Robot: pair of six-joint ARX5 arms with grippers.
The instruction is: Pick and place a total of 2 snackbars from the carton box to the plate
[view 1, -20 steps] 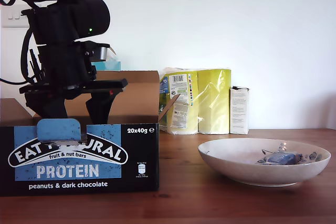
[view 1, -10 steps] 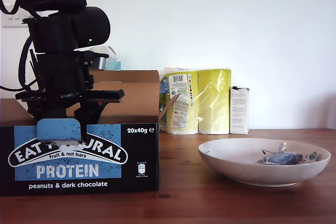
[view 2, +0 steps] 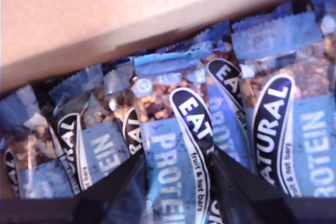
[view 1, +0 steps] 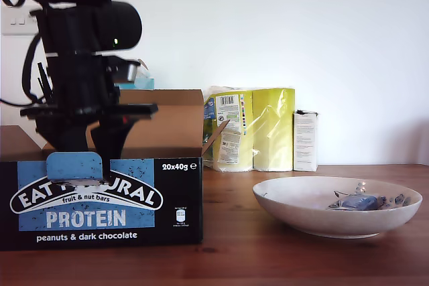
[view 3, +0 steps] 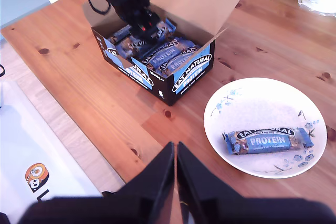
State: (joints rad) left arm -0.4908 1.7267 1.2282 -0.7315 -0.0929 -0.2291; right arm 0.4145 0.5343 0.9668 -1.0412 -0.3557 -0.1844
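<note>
First pincer [view 2: 176, 182] down in box [view 1: 100, 199], pinching a bar [view 2: 176, 150]; second pincer [view 3: 176, 171] pressed together over desk [view 3: 94, 93]; another bar [view 3: 268, 141] on plate [view 3: 236, 114].

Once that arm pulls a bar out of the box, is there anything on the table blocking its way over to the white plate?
Nothing visible does. Between the carton box and the plate lies only bare table. One snackbar already lies on the plate, with room beside it. My first gripper is down among the bars, one between its fingers.
</note>
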